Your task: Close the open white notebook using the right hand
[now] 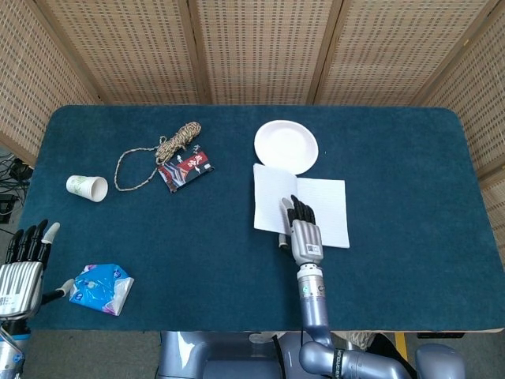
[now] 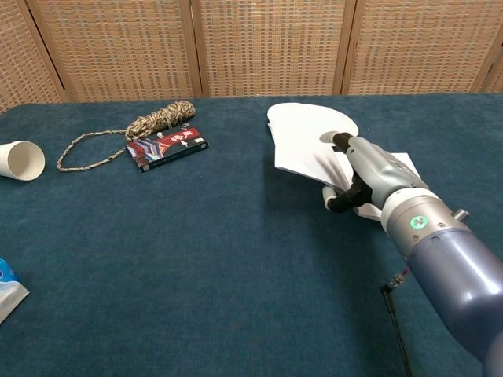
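Note:
The white notebook [image 1: 319, 207] lies open on the blue table just below a white plate [image 1: 286, 146]. Its left page [image 2: 302, 145] is lifted off the table and tilts up, hiding part of the plate in the chest view. My right hand [image 1: 302, 229] grips this page at its near edge, fingers on top and thumb [image 2: 332, 200] beneath. The right page [image 2: 401, 165] still lies flat. My left hand [image 1: 24, 264] hovers with fingers apart at the table's near left corner, holding nothing.
A coiled rope [image 1: 170, 148] and a red packet [image 1: 185, 170] lie at the left middle. A paper cup [image 1: 87, 188] lies on its side further left. A blue packet [image 1: 101, 288] sits by my left hand. Wicker screens stand behind the table.

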Available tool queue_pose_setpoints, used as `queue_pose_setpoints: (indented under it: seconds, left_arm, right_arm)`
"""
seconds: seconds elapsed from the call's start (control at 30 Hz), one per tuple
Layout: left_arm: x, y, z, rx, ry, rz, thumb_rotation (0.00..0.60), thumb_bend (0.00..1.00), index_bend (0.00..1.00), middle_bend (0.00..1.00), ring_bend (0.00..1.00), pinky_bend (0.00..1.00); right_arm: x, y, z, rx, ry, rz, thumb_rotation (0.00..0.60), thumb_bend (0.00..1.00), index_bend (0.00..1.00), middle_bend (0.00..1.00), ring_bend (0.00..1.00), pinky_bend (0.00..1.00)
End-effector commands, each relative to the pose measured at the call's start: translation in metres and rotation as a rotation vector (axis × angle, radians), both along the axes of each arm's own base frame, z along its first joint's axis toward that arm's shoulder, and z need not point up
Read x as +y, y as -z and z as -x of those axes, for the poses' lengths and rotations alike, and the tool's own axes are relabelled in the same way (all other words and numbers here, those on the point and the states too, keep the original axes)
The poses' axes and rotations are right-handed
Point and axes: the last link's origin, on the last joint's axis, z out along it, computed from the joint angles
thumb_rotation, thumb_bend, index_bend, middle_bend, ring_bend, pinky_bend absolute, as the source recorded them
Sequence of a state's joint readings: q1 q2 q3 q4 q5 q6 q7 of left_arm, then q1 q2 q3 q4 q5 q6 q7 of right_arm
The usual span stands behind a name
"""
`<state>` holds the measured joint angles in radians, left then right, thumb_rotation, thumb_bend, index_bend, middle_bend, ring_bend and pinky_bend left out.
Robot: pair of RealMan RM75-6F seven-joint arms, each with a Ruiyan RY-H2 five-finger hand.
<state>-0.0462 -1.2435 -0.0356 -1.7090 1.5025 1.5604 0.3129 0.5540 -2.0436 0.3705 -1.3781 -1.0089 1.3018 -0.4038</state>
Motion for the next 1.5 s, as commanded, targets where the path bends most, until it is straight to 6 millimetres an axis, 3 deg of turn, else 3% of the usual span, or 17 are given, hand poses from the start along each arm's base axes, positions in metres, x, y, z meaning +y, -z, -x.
queue_pose_setpoints:
  seconds: [0.03, 0.23, 0.47, 0.7, 0.93, 1.5]
  left_arm:
    - [0.000, 0.000, -0.001, 0.001, 0.002, 0.001, 0.600, 0.08, 0.00, 0.00, 0.00, 0.00]
    - [-0.002, 0.001, -0.004, -0.001, 0.017, 0.000, 0.600, 0.08, 0.00, 0.00, 0.00, 0.00]
    - [-0.004, 0.000, -0.006, -0.003, 0.026, -0.005, 0.600, 0.08, 0.00, 0.00, 0.00, 0.00]
    - [-0.004, 0.000, -0.007, 0.000, 0.028, -0.001, 0.600, 0.08, 0.00, 0.00, 0.00, 0.00]
    - [-0.005, 0.001, -0.010, -0.002, 0.036, 0.001, 0.600, 0.08, 0.00, 0.00, 0.00, 0.00]
    - [-0.019, -0.007, -0.022, -0.001, 0.091, -0.028, 0.600, 0.08, 0.00, 0.00, 0.00, 0.00]
  right_arm:
    - [-0.001, -0.004, 0.003, -0.003, 0.021, 0.004, 0.600, 0.68, 0.00, 0.00, 0.00, 0.00]
    - [-0.002, -0.017, 0.010, 0.006, 0.038, 0.026, 0.600, 0.75, 0.00, 0.00, 0.00, 0.00]
    - [-0.003, -0.026, 0.017, 0.007, 0.064, 0.047, 0.600, 0.76, 0.00, 0.00, 0.00, 0.00]
    - [-0.004, -0.035, 0.025, -0.007, 0.081, 0.070, 0.600, 0.70, 0.00, 0.00, 0.00, 0.00]
    - [0.003, -0.042, 0.043, -0.011, 0.100, 0.104, 0.600, 0.55, 0.00, 0.00, 0.00, 0.00]
    - [0.019, -0.082, 0.079, 0.044, 0.139, 0.147, 0.600, 0.54, 0.00, 0.00, 0.00, 0.00]
